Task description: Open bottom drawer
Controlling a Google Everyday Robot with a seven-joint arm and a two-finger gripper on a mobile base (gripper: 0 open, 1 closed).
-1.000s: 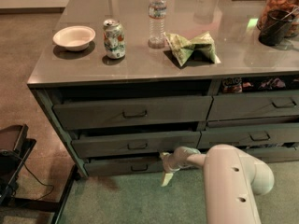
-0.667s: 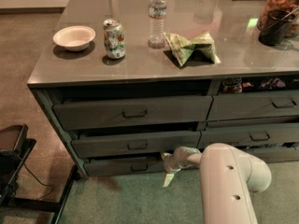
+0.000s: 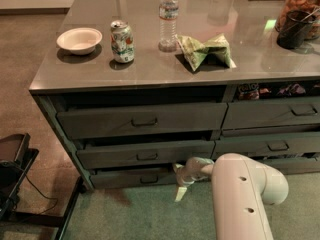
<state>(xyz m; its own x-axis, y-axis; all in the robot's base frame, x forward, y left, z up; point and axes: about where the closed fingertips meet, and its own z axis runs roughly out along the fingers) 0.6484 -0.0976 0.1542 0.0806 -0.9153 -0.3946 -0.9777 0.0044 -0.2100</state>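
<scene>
Cabinet [image 3: 130, 83]: slim bottom drawer [image 3: 131, 178], claw [image 3: 178, 181] beside

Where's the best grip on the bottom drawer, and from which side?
Take the small dark pull handle at the centre of the bottom drawer, coming straight in from the front. The front panel is slim and sits tucked under the middle drawer, so its edges likely offer little hold. The gripper sits low by the panel's right end, right of the handle.

An office break room, by the look: a grey drawer counter [image 3: 150, 70] on carpet [image 3: 125, 215] holds a soda can [image 3: 122, 42] at ten o'clock, water bottle [image 3: 168, 17] at twelve, snack jar [image 3: 300, 6] at two. The gripper [image 3: 178, 181] sits at six, by the bottom drawer [image 3: 129, 178].
</scene>
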